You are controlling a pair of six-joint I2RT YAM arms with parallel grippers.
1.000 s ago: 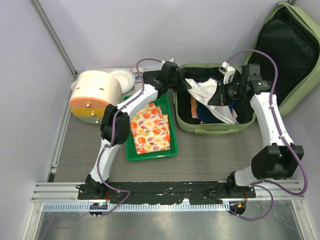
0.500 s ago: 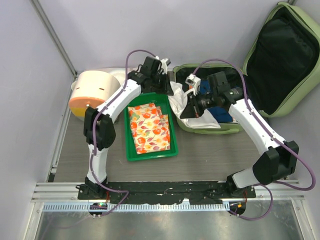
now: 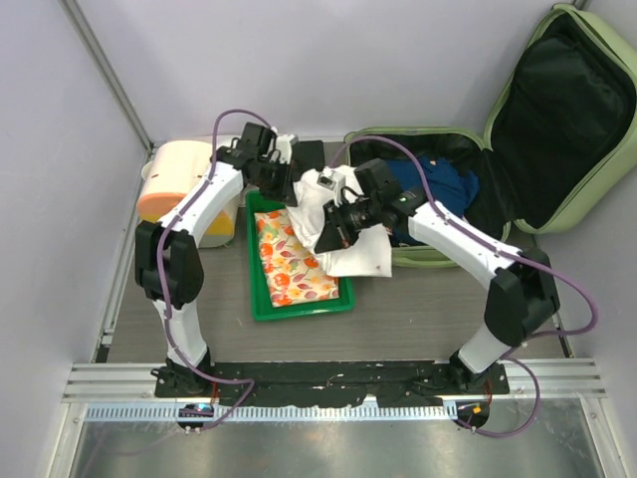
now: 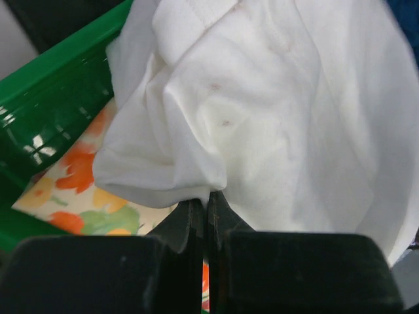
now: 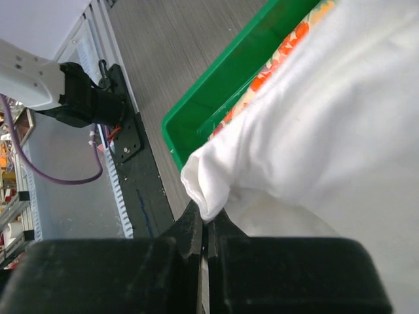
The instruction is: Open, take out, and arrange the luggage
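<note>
The luggage (image 3: 557,110) is a pale green suitcase lying open at the right, its black-lined lid leaning back. Blue clothing (image 3: 448,184) lies in its base. A white garment (image 3: 353,244) hangs between both grippers, above the right side of the green tray (image 3: 299,304) and the suitcase's left rim. My left gripper (image 3: 299,186) is shut on the garment's upper edge, and in the left wrist view (image 4: 208,199) white cloth (image 4: 275,111) is pinched at the tips. My right gripper (image 3: 333,227) is shut on a folded corner (image 5: 208,216) of the garment (image 5: 314,131).
A floral cloth (image 3: 289,264) lies folded in the green tray (image 4: 59,98). A cream-and-orange round container (image 3: 184,184) stands at the left, close behind my left arm. Walls close in at the back and left. An arm base (image 5: 85,98) shows at the table's near edge.
Both arms have swung left, carrying the white garment out of the suitcase to above the green tray. The blue clothing in the suitcase is now uncovered.
</note>
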